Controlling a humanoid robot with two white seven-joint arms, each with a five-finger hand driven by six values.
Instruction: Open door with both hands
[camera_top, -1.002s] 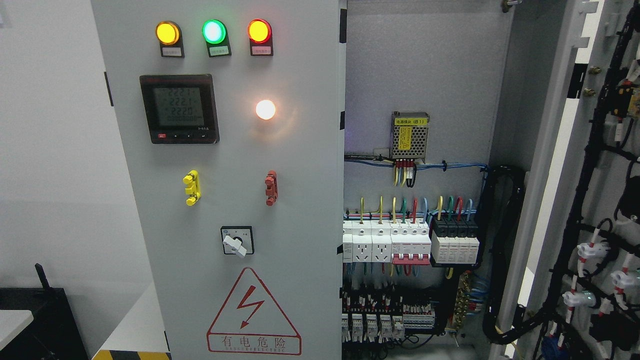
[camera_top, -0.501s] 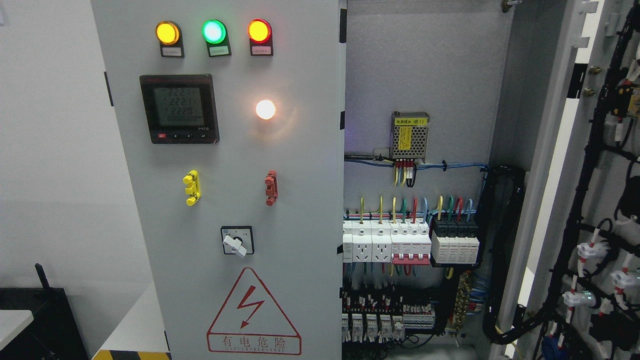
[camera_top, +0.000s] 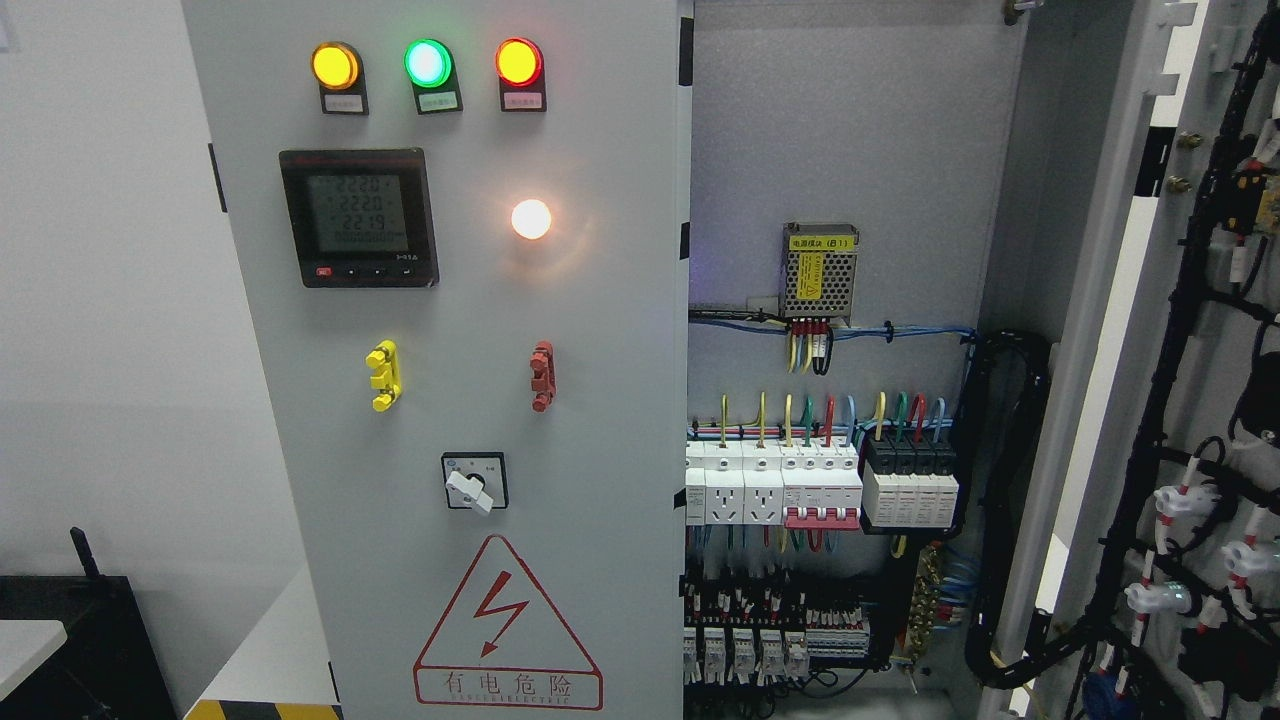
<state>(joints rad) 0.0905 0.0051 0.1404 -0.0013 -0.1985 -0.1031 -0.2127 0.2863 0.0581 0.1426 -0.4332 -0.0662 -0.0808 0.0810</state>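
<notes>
No robot hand or arm in shot, so hand state can't be told and nothing is visibly held. Left door (camera_top: 450, 400) of elec. cabinet sits shut, filling centre-left; carries three lit lamps (camera_top: 427, 62) up top, digital meter (camera_top: 358, 217), yellow handle (camera_top: 384, 375), red handle (camera_top: 542, 375), rotary switch (camera_top: 474, 482), warning triangle (camera_top: 507, 625). Right door (camera_top: 1190, 400) stands swung wide at far right, wiring on its inner face. Between them, open interior w/ breakers (camera_top: 820, 485) and power supply (camera_top: 820, 270).

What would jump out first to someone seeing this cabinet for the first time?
Probably the three lit lamps, amber, green and red, at the top of the closed left door, with a glowing white lamp below. Next, the red warning triangle low down, and the colourful wiring inside at right.
</notes>
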